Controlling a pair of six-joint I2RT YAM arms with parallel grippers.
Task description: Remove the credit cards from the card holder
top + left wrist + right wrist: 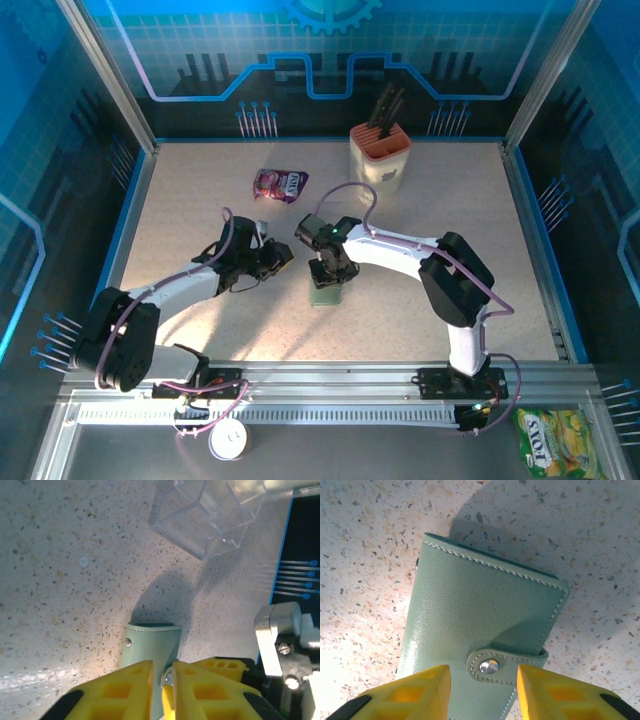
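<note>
Near the middle of the speckled table [470,220] lies the card holder [480,610], a sage-green bifold, closed, with its tab snapped down over the cover (the darker lining shows only as a thin line along the far edge). In the right wrist view it lies flat, the snap tab toward the camera and a second small metal stud at its left edge.

Directly over it hangs the right gripper [330,272], its yellow fingers spread apart, one on either side of the snap tab, the left one over the cover and the right one at its edge; whether their tips press on the leather I cannot tell.

Just to the left of the wallet sits the left gripper [162,680], its jaws drawn almost together with only a narrow slit between them. The wallet's near end disappears behind them, and whether they nip anything cannot be told.

Further out, a clear plastic box [210,515] stands beyond the wallet in the left wrist view. Toward the back of the table lie a purple snack pouch [280,184] and a beige knife block [381,158], well apart from the arms.
</note>
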